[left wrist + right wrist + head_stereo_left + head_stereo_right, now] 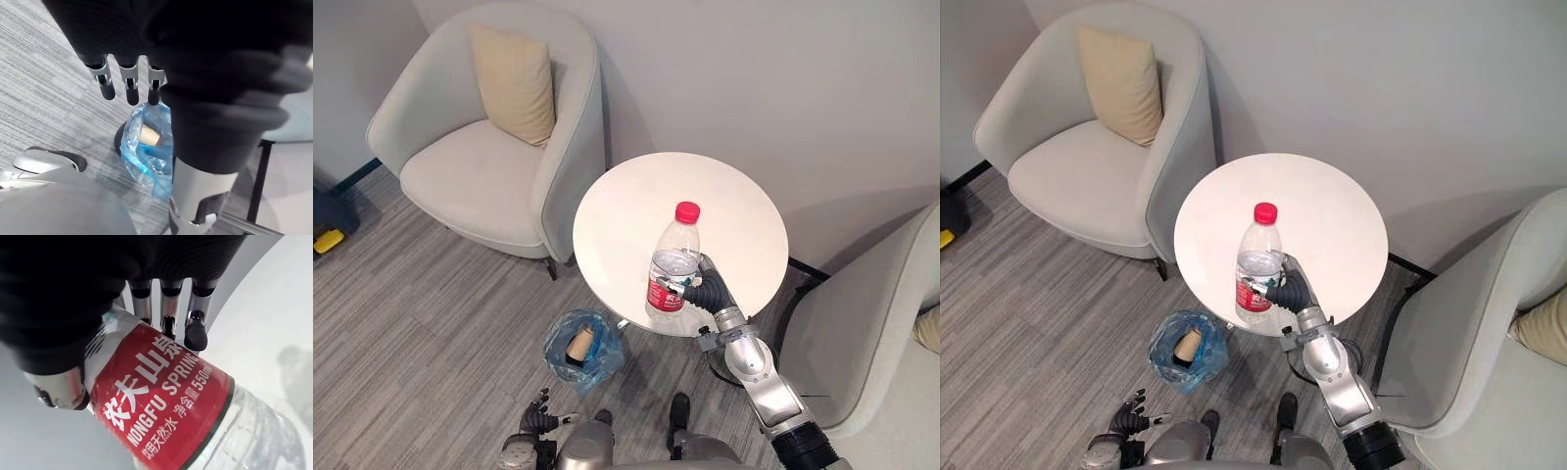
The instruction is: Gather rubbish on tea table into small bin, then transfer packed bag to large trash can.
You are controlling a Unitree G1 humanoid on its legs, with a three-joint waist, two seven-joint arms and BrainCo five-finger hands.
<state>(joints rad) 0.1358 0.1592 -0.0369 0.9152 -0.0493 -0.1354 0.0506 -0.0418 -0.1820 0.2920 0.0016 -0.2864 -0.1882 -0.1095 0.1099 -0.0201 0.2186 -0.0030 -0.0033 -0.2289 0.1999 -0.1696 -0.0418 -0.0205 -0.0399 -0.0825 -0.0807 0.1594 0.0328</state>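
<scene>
Left eye view showed the plastic bottle (672,264), clear with a red cap and a red label, upright above the near edge of the round white tea table (636,196). The right hand (705,291) was wrapped round its lower part from the side, and its base was lifted clear of the table. On the floor off the table's near-left edge stood the small bin (570,364), lined with a blue bag (607,345) and with a cardboard tube (579,343) lying inside. The left hand (540,411) hung low, farther from the table than the bin. Right eye view gave the same layout, with the bin close beside the table's foot rather than beneath the bottle. Left wrist view showed that hand's fingers (131,88) straight and slightly apart above the bin, holding nothing. Right wrist view showed the right hand's fingers (195,335) and thumb curled round the red label band, pinching the bottle between them. The bottle looked about half full, so probably not heavy. Its thin walls would likely give under a hard squeeze and its film label could be slick. The label band, low on the body where it is stiffest, seemed the sound place to hold it, with moderate pressure.
</scene>
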